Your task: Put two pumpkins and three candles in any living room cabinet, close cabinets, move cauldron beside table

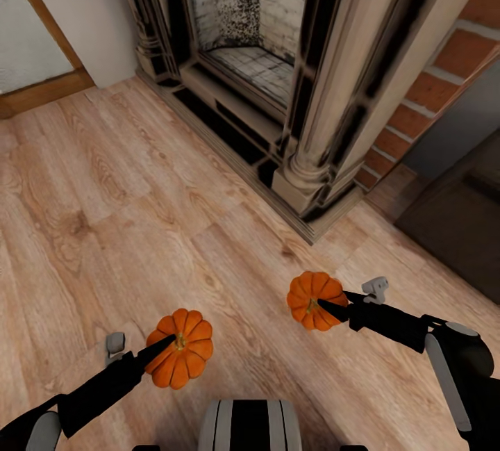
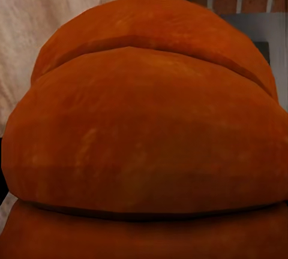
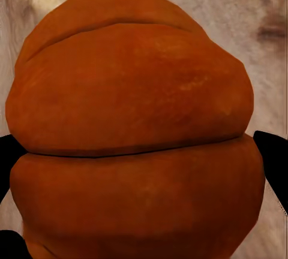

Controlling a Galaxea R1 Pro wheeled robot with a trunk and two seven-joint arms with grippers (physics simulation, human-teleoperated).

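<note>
Two bright-orange ribbed pumpkins hang above the wooden floor in the head view. My left gripper [image 1: 170, 347] is shut on the left pumpkin [image 1: 186, 361], whose orange ribs [image 2: 144, 139] crowd the left wrist view. My right gripper [image 1: 323, 306] is shut on the right pumpkin [image 1: 309, 294]; the right wrist view shows this pumpkin [image 3: 132, 127] close up with a dark fingertip [image 3: 273, 157] at each side. Part of the dark-brown cabinet [image 1: 455, 222] appears at the right edge. Candles, cauldron and table are out of view.
A brick-and-stone fireplace [image 1: 278, 69] with a column base stands straight ahead. Red brick wall [image 1: 444, 83] runs to its right. A glass door with wooden frame [image 1: 28, 41] is at far left. Wooden floor [image 1: 139, 215] stretches between me and the fireplace.
</note>
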